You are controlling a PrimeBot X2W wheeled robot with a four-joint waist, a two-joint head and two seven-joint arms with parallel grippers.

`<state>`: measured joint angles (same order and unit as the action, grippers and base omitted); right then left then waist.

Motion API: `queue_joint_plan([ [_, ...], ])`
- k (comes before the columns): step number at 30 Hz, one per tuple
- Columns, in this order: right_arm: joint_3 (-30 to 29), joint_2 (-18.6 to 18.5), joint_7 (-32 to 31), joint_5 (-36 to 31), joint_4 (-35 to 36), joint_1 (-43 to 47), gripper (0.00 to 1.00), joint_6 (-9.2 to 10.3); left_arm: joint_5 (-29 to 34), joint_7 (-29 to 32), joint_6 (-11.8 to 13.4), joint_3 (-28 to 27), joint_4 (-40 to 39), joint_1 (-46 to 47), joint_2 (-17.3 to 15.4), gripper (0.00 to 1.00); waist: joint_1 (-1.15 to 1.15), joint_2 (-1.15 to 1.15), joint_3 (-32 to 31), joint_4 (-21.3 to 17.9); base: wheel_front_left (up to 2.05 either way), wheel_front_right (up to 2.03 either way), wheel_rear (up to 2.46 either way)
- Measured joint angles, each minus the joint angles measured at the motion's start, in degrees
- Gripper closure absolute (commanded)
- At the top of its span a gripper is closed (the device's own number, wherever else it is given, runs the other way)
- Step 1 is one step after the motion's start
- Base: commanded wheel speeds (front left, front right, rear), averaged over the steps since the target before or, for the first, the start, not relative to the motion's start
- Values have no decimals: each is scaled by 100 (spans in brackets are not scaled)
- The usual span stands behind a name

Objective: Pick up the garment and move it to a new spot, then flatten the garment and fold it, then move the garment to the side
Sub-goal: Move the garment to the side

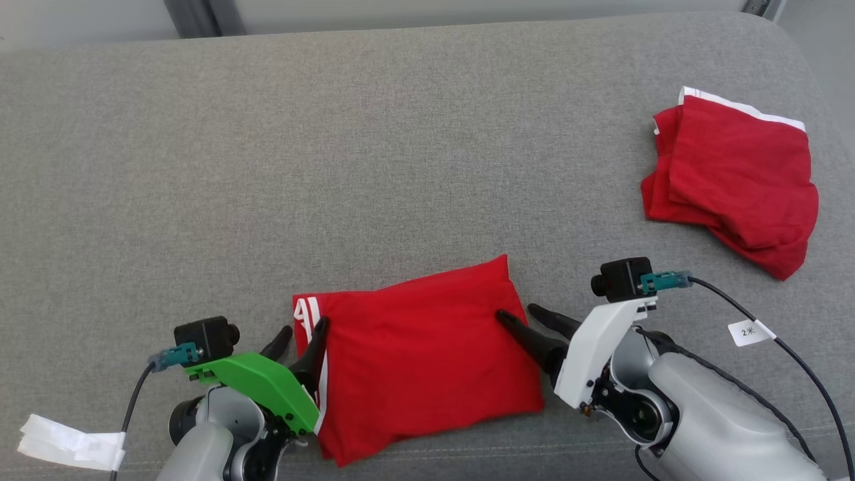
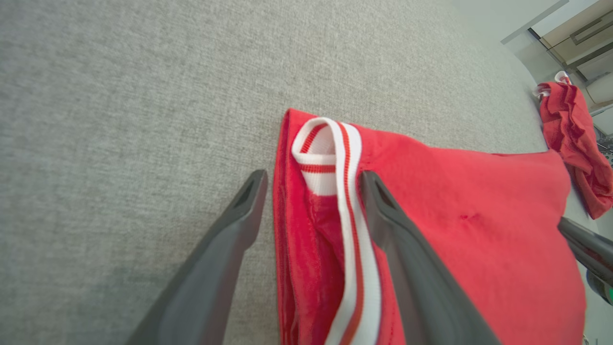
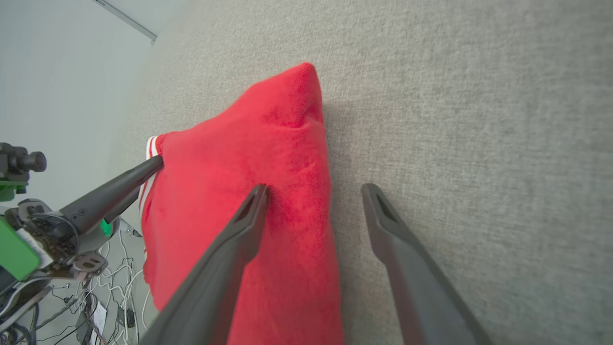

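Head view: left claw [image 1: 305, 326], right claw [image 1: 516, 310] gape empty at garment [image 1: 427, 347]; tag [image 1: 749, 332] reads "2米".

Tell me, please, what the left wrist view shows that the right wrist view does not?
Left wrist view: a crumpled red garment at the far right, and the left end effector open astride the folded garment's striped edge.
Right wrist view: cables on the floor beyond the grey cushion, and the right end effector open, one finger over the garment's plain edge.
Both: the folded garment on that cushion, plus a finger of the other arm.
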<state>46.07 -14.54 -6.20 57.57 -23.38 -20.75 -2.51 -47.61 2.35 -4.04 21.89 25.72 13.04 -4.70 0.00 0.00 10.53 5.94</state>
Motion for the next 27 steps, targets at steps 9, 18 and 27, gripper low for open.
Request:
queue_joint_plan([
  [9,2,192,-143,230,-253,-134,0,-174,9,-90,-48,37,120,54,24,0,0,0,20,84,0,0,0],
  [18,7,243,-149,288,-413,-190,0,-252,9,-124,-52,45,160,88,42,0,0,0,32,131,0,0,0],
  [27,-36,302,-151,423,-572,-245,27,-335,9,-148,-58,52,185,151,51,0,0,0,97,148,0,0,0],
])
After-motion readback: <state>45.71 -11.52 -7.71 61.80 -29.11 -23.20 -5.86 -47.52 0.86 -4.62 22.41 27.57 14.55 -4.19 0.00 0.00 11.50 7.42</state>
